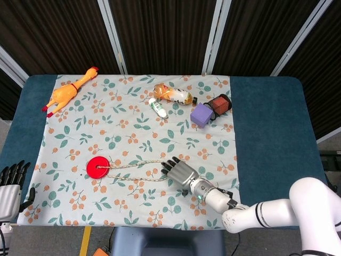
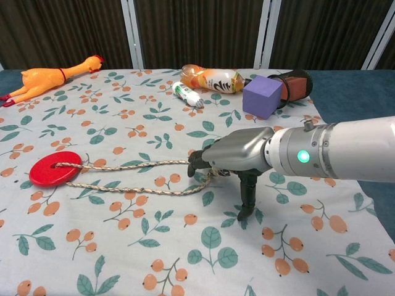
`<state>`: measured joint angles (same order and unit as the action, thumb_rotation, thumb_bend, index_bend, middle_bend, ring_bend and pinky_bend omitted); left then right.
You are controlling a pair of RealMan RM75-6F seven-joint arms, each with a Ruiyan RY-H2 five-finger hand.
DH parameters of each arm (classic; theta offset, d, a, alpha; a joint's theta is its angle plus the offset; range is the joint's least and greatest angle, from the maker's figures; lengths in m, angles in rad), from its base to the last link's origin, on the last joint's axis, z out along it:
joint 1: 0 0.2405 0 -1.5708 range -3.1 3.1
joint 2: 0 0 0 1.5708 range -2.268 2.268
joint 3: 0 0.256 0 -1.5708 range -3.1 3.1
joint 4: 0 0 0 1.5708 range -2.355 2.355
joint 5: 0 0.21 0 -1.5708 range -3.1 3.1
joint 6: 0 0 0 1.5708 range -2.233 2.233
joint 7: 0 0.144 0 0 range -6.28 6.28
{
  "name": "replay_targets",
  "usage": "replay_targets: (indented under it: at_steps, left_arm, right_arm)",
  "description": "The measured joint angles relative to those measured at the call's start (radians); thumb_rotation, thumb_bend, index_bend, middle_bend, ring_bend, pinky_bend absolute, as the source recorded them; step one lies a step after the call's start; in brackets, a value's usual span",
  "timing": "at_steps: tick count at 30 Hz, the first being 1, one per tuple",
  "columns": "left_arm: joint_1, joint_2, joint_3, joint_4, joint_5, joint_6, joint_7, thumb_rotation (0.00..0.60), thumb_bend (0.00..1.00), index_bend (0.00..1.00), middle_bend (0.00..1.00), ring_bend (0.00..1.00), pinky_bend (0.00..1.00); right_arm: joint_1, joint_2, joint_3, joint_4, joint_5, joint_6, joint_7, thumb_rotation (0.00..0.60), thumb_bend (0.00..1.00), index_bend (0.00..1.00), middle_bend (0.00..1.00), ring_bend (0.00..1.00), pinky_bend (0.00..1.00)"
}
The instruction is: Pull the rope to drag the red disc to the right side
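A red disc point(image 1: 97, 167) point(image 2: 55, 168) lies flat on the left part of the flowered cloth. A looped beige rope point(image 1: 139, 170) point(image 2: 129, 177) runs from its hole to the right. My right hand point(image 1: 180, 172) point(image 2: 237, 153) hovers palm down over the rope's right end, fingers spread and pointing left, thumb hanging down to the cloth. It holds nothing that I can see; the rope's knot is half hidden under it. My left hand point(image 1: 10, 184) shows at the lower left table edge, fingers apart and empty.
A rubber chicken point(image 1: 68, 92) lies at the far left. At the back right are a plastic bottle point(image 1: 172, 94), a small white tube point(image 1: 157, 108), a purple cube point(image 1: 201, 114) and a dark red can point(image 1: 221, 103). Blue table point(image 1: 272, 128) borders the cloth on the right.
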<state>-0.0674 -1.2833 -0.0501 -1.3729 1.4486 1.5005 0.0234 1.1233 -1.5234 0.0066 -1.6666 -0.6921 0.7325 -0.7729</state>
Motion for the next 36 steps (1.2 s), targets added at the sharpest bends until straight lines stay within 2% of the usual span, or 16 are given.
replay_targets:
  at_steps: [11, 16, 21, 24, 26, 31, 36]
  left_arm:
    - [0.001, -0.002, -0.004, 0.014, -0.001, -0.003, -0.017, 0.591, 0.53, 0.0, 0.02, 0.0, 0.03]
    - [0.001, 0.0, -0.004, 0.013, 0.001, -0.004, -0.018, 0.589, 0.53, 0.0, 0.02, 0.0, 0.03]
    - [0.001, 0.001, -0.003, 0.01, 0.004, -0.003, -0.016, 0.588, 0.53, 0.0, 0.02, 0.0, 0.03]
    - [0.002, -0.001, -0.002, 0.01, 0.003, -0.005, -0.017, 0.583, 0.53, 0.0, 0.02, 0.0, 0.03]
    - [0.002, -0.003, -0.002, 0.012, 0.003, -0.006, -0.018, 0.585, 0.53, 0.0, 0.02, 0.0, 0.03]
    - [0.002, -0.004, -0.003, 0.014, 0.004, -0.007, -0.023, 0.584, 0.53, 0.0, 0.02, 0.0, 0.03]
    - [0.003, -0.002, -0.002, 0.016, 0.005, -0.007, -0.035, 0.586, 0.53, 0.0, 0.02, 0.0, 0.03]
  right_arm:
    - [0.027, -0.013, -0.034, 0.014, 0.01, 0.023, 0.014, 0.6, 0.0, 0.44, 0.0, 0.0, 0.0]
    - [0.029, -0.009, -0.039, 0.01, 0.0, 0.035, 0.03, 0.6, 0.03, 0.64, 0.0, 0.0, 0.0]
    - [0.036, 0.007, -0.04, -0.002, 0.01, 0.028, 0.048, 0.6, 0.08, 0.75, 0.0, 0.0, 0.0]
    - [0.042, 0.014, -0.042, -0.007, 0.018, 0.024, 0.057, 0.6, 0.2, 0.82, 0.0, 0.0, 0.0]
    - [0.044, 0.019, -0.041, -0.01, 0.018, 0.023, 0.067, 0.6, 0.32, 0.86, 0.0, 0.0, 0.0]
    - [0.043, 0.034, -0.049, -0.021, 0.02, 0.039, 0.076, 0.6, 0.71, 0.99, 0.03, 0.0, 0.0]
    - [0.017, 0.064, -0.061, -0.047, -0.013, 0.061, 0.106, 0.6, 0.92, 1.0, 0.11, 0.0, 0.0]
